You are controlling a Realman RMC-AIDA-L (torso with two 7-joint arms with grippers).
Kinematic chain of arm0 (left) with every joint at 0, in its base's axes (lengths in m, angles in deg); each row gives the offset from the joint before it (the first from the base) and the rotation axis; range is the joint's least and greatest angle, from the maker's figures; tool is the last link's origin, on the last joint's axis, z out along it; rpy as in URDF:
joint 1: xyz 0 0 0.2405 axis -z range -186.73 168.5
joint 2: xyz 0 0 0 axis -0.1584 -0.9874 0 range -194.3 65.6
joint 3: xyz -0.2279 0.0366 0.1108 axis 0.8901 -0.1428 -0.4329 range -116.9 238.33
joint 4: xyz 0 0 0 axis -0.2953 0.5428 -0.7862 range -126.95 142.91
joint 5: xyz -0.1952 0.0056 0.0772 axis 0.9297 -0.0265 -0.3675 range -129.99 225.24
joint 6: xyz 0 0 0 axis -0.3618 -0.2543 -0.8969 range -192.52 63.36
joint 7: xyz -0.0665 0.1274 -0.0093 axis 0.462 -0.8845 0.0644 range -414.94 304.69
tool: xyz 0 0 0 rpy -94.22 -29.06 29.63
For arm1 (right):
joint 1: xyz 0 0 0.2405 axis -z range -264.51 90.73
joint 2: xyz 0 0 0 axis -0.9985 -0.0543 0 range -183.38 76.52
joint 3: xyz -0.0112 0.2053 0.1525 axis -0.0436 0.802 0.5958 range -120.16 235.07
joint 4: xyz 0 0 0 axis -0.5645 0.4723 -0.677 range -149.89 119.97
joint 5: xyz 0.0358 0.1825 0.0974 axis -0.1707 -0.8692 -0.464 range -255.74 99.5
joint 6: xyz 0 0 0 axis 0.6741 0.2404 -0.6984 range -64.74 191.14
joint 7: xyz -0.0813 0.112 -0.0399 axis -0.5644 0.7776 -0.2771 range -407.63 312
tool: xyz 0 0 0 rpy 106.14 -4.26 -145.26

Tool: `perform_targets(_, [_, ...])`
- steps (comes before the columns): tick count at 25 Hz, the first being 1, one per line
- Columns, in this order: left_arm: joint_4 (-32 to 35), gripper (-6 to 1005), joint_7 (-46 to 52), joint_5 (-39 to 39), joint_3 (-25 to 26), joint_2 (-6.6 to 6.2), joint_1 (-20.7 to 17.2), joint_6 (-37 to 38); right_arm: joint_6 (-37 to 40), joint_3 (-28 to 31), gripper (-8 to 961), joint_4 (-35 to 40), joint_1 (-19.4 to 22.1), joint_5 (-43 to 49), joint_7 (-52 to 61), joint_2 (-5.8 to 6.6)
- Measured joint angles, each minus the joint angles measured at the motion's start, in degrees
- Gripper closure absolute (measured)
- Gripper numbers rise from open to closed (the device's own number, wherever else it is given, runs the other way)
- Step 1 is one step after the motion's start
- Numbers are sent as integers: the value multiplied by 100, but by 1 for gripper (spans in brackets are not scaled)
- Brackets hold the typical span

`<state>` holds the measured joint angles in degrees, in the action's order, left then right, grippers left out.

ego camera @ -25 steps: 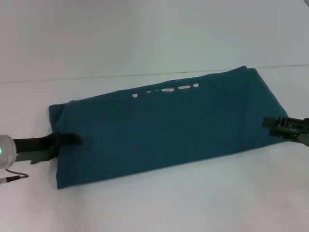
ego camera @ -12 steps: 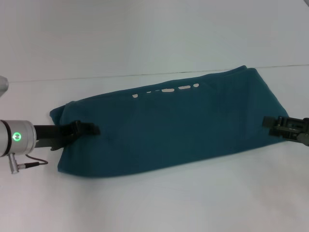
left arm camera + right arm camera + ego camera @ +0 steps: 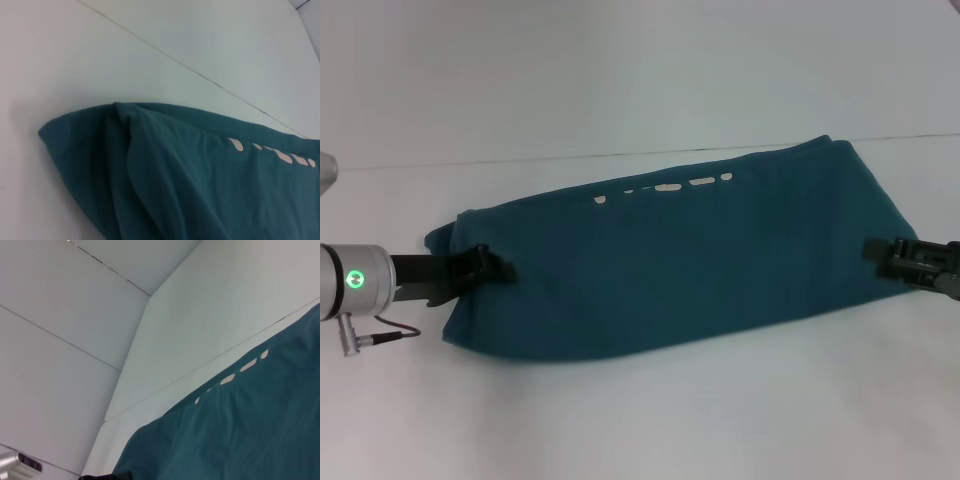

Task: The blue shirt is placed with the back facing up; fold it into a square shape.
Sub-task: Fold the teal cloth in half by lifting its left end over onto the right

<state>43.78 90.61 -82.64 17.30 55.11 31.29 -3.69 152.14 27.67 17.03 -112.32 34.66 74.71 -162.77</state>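
Two-handed working on the blue shirt (image 3: 700,260). Lying already folded into a long band across the middle of the head view on the white bench (image 3: 640,420), slanting from the lower left up to the upper right, with a row of small pale marks (image 3: 665,187) along its far edge.

Reaching in from the left edge of the frame with the left gripper (image 3: 498,267), over the band's left end, apparently clamping that end rather than spreading wide. Judging this from the cloth: following the gripper inward over the past second, losing the sharp lower-left corner of a second ago and now showing as a rounded, drawn-in edge. Having pushed further toward the centre half a second back, now sitting slightly back to the left. In the left wrist view, bunching into a raised ridge at this end of the shirt (image 3: 200,185), lifting off the bench.

Resting at the band's right end with the right gripper (image 3: 876,252), not having shifted between pictures; not possible to tell whether gripping or loose.

Reading all this as the start of gripping the left end to pull the band toward the left. Dragging the shirt left along the bench next, probably, without a higher lift.
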Motion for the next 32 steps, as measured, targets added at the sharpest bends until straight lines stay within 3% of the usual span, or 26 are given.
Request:
perform_targets(6, [122,954,-160,97,47,-35,-59,407,0,0,193,0,-14,-7,20,1])
perform_targets(11, [589,954,-129,143,247,-108,-335,926,1,-1,193,0,9,-11,42,0])
perform_targets(17, [767,954,-139,22,561,-415,-509,1285,1,8,194,0,32,-11,44,-7])
perform_targets(22, [965,954,-181,-902,980,-568,-468,1307,-4,8,194,0,11,6,51,-16])
perform_targets(27, [1199,954,-143,-1993,1016,-674,-262,1291,-8,8,194,0,7,14,69,-15])
perform_targets(32, [1271,953,-75,-2526,928,-728,-54,1276,-8,8,194,-6,-7,16,74,-18])
